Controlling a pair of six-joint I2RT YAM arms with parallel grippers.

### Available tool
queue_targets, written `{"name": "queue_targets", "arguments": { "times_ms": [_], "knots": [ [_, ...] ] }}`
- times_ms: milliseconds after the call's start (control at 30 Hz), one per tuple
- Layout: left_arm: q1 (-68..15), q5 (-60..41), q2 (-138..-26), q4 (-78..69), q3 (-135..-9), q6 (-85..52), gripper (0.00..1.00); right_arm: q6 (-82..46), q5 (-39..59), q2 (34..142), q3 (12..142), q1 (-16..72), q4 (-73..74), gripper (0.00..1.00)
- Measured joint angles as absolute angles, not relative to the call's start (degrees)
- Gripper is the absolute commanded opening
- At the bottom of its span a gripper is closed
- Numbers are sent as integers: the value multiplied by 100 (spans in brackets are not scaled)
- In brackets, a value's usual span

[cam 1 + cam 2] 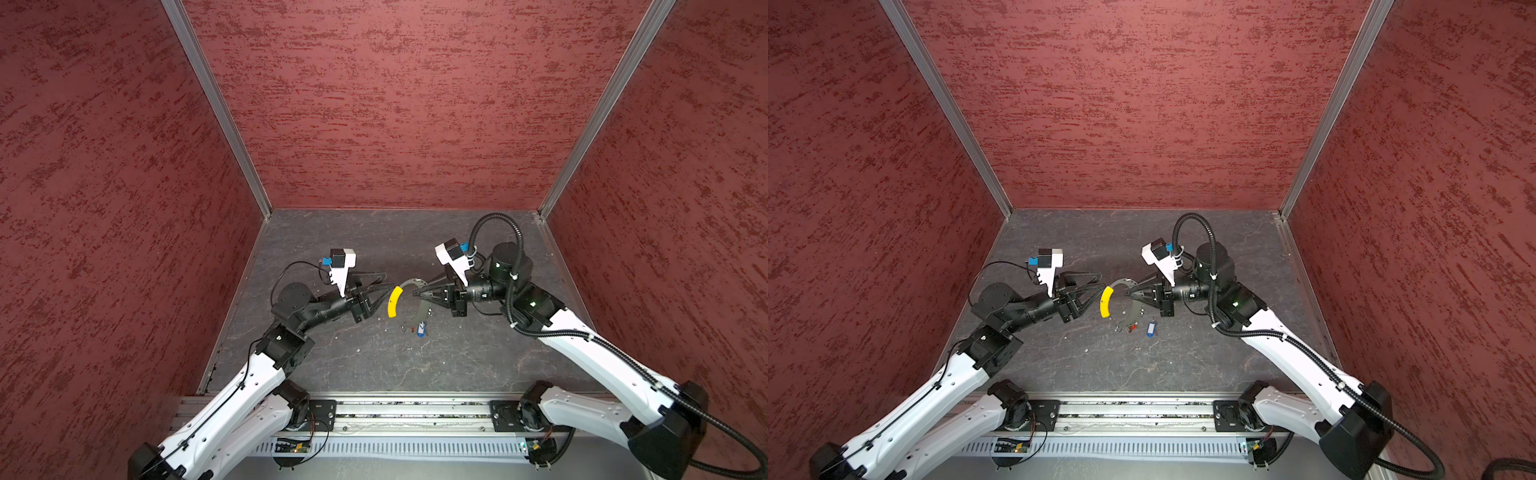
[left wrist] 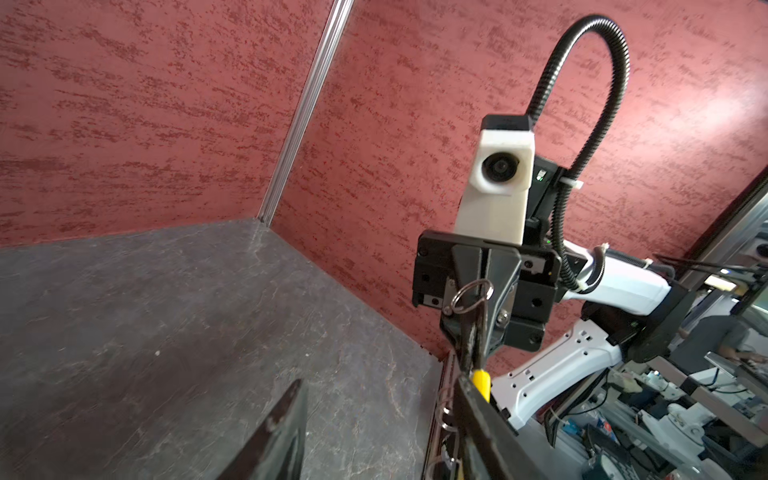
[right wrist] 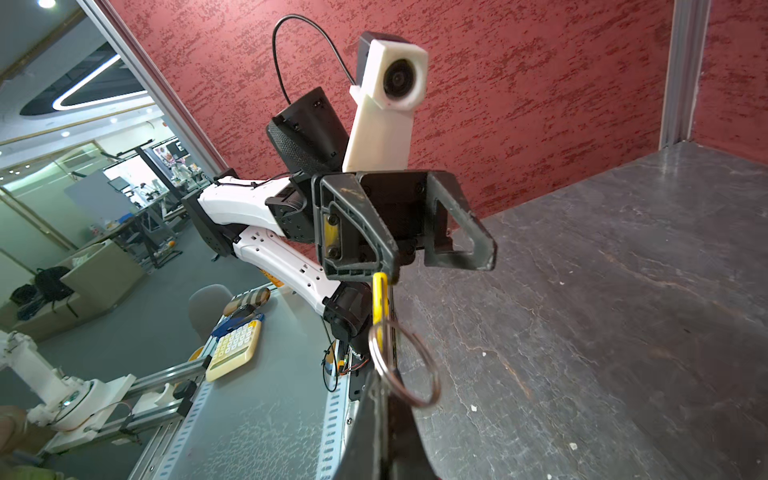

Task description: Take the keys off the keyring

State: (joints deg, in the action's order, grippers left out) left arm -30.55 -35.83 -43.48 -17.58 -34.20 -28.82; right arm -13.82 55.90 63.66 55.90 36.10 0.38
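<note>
White arms [image 1: 232, 388], black joints [image 1: 286, 345], ribbed cable [image 1: 519, 243]

No writing can be read anywhere: the small white marking on the right arm's black wrist link [image 1: 482, 296] is too tiny, and the calculator [image 3: 235, 349] keys are blurred

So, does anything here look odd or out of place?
Nothing spilled or broken. The oddest sight: the right claw, shut, holds the keyring in mid-air, its red-tagged key dangling. The blue-tagged key sits a little apart; whether it's attached, I can't tell.
</note>
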Motion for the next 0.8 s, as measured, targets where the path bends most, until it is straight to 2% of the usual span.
{"name": "queue_targets", "arguments": {
  "times_ms": [33,133,200,467,700,800],
  "knots": [
    [-3044,-3629,-4355,-1804,-3420,-2912,54,-1400,5629,6386,5596,3603,67,0],
    [-3015,-3706,-4344,-1831,-3420,-3011,66,-1463,5780,6414,5616,3577,141,0],
    [-2974,-3726,-4307,-1817,-3420,-3061,69,-1479,5848,6416,5638,3566,176,0],
    [-2939,-4316,-4080,-2283,-3376,-3205,64,-1590,5717,6458,5647,3459,325,0],
    [-3026,-4453,-4447,-1966,-3489,-3076,46,-1715,5900,6746,5815,3461,504,0],
    [-3111,-4458,-4491,-1844,-3555,-3002,34,-1763,5977,6866,5918,3459,541,0]
  ]
}}
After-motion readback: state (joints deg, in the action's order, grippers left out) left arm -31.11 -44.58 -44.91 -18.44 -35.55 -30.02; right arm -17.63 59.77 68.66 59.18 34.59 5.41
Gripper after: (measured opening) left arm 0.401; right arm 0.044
